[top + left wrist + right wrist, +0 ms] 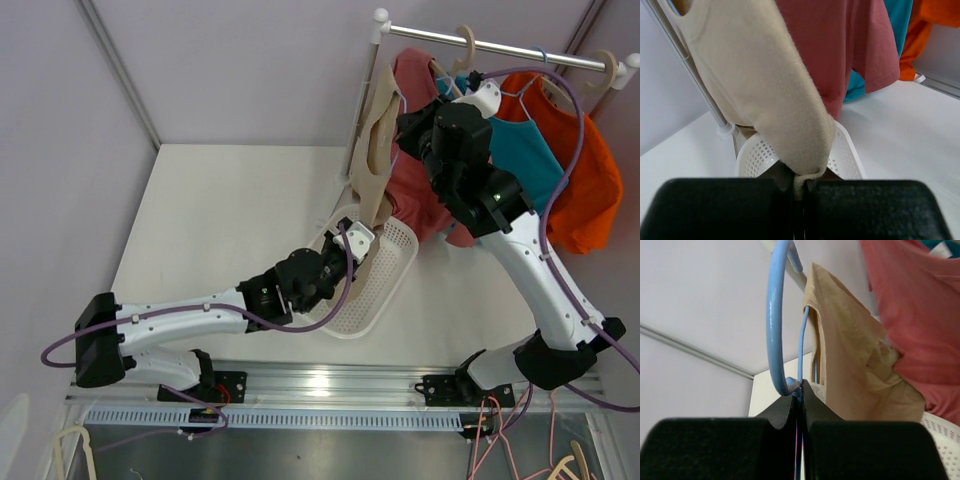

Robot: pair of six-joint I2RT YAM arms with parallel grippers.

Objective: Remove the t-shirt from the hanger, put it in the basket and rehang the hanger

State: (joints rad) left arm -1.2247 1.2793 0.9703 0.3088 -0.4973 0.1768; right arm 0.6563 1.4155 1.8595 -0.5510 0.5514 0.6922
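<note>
A beige t-shirt [377, 150] hangs on a light blue hanger [776, 325] beside the rack's left post. My right gripper [408, 128] is shut on the hanger, at the base of its hook, as the right wrist view shows [800, 392]. My left gripper [352, 240] is shut on the t-shirt's sleeve end [801, 184], just over the white basket. The shirt stretches down from the hanger to the left gripper; it also shows in the left wrist view [760, 85] and the right wrist view [850, 355].
A white perforated basket [385, 285] lies under the shirt. On the rack rail [500, 47] hang a pink-red shirt [415, 175], a teal shirt [525, 150] and an orange shirt [590, 180]. The rack post [687, 65] stands left of the basket.
</note>
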